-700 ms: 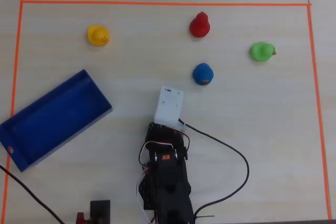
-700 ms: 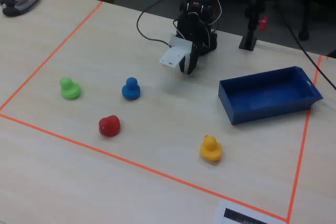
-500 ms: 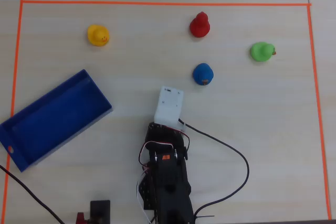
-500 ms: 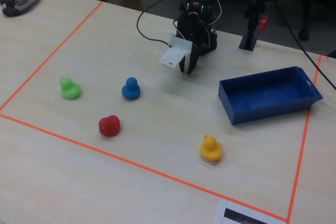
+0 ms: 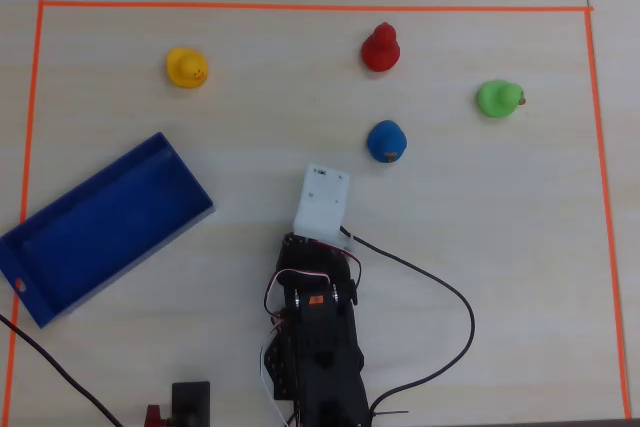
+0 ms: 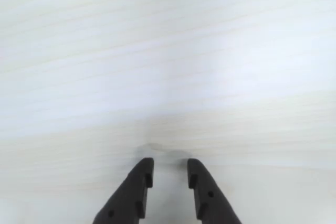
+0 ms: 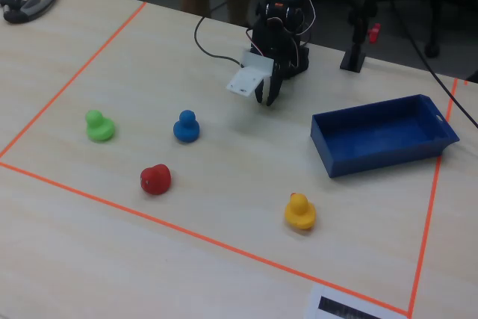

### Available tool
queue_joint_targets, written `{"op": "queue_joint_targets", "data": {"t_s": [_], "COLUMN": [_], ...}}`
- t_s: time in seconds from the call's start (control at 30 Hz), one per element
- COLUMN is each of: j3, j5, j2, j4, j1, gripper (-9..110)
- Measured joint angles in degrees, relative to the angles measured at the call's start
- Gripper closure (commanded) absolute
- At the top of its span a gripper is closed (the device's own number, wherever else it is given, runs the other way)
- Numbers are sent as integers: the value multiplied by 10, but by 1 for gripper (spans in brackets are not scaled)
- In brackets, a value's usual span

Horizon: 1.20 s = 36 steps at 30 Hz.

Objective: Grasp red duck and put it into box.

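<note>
The red duck (image 5: pixel 381 48) sits on the pale wooden table at the far side in the overhead view, and near the front left in the fixed view (image 7: pixel 155 178). The blue box (image 5: pixel 100 232) lies empty at the left in the overhead view, at the right in the fixed view (image 7: pixel 381 136). My gripper (image 7: pixel 267 98) hangs close above the table by the arm's base, well short of the red duck. In the overhead view a white wrist block (image 5: pixel 322 197) hides it. In the wrist view the gripper (image 6: pixel 169 163) is slightly open with only bare table between the fingers.
A blue duck (image 5: pixel 386 140) sits between my gripper and the red duck. A yellow duck (image 5: pixel 186 68) and a green duck (image 5: pixel 498 98) sit to either side. Orange tape (image 5: pixel 300 6) borders the work area. A black cable (image 5: pixel 440 292) loops right of the arm.
</note>
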State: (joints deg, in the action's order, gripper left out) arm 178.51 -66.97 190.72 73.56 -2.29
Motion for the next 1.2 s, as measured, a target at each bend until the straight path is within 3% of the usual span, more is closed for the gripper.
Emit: {"op": "queue_joint_targets", "data": {"t_s": [1.03,1.2], "j3": [0,0], "j5": [0,-4], "j2": [0,-1], "j4": [0,-4], "j1": [0,0], "gripper": [99,95]}}
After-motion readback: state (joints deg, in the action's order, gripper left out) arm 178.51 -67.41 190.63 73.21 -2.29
